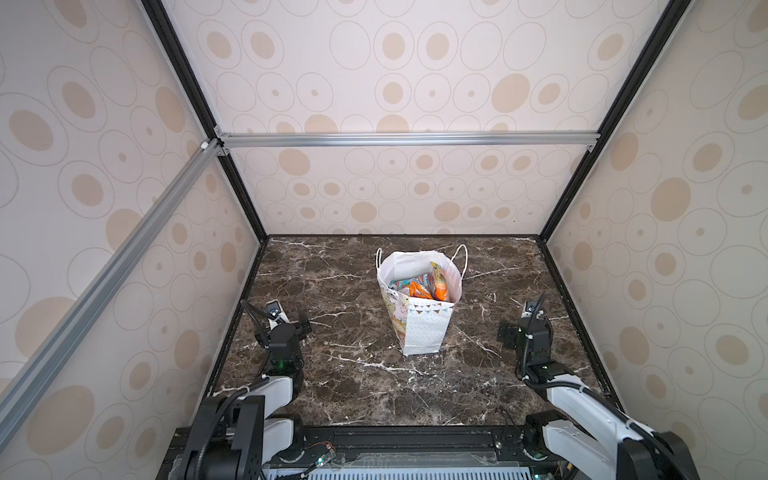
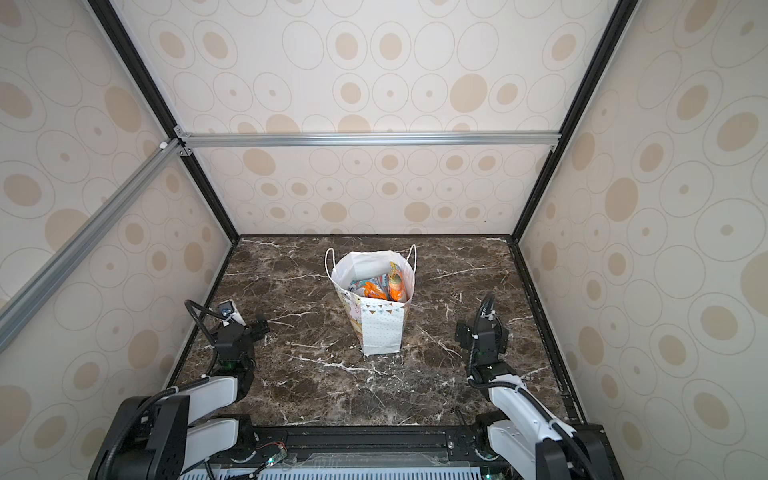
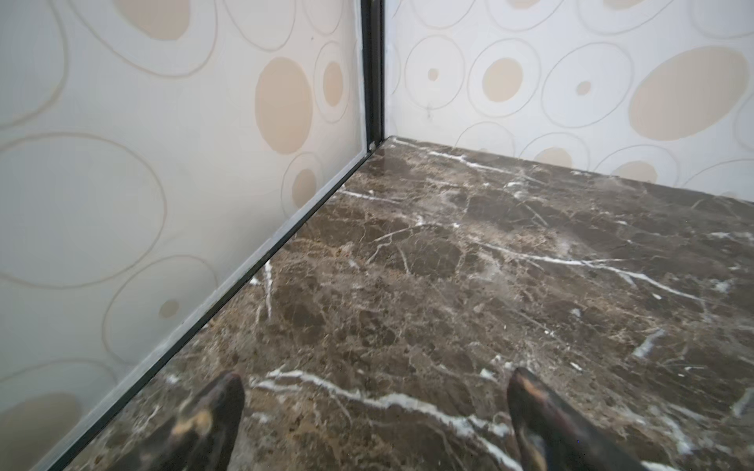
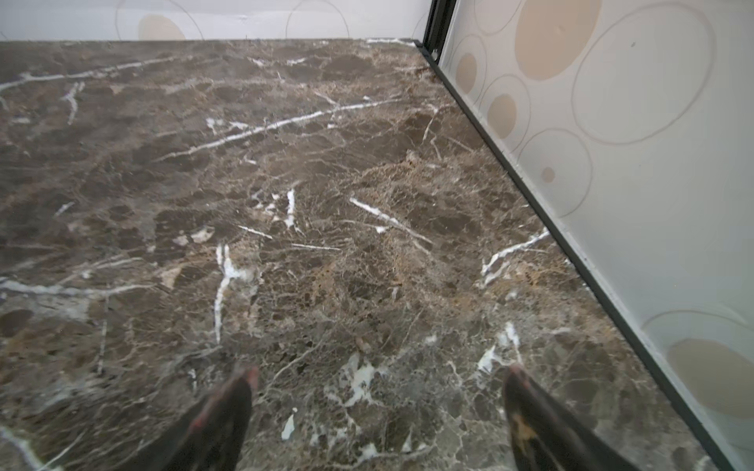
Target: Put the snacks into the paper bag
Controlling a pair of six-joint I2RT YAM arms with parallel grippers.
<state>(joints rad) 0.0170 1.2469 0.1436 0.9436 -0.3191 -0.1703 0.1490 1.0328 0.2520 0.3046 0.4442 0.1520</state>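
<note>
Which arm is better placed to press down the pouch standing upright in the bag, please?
Probably the right: the upright pouch leans on the paper bag's right wall, nearer the open right gripper. The left gripper would reach across.

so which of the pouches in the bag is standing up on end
The glossy yellow-and-orange pouch against the white paper bag's right wall; the orange pouch and teal pouch lie lower.

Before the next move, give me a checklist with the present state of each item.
1. Paper bag upright, mouth open: ok.
2. Snacks inside the bag: ok.
3. No pouch lying on the table: ok where visible.
4. Left gripper open and empty: ok.
5. Right gripper open and empty: ok.
6. Count of pouches in the bag: cannot tell.
</note>
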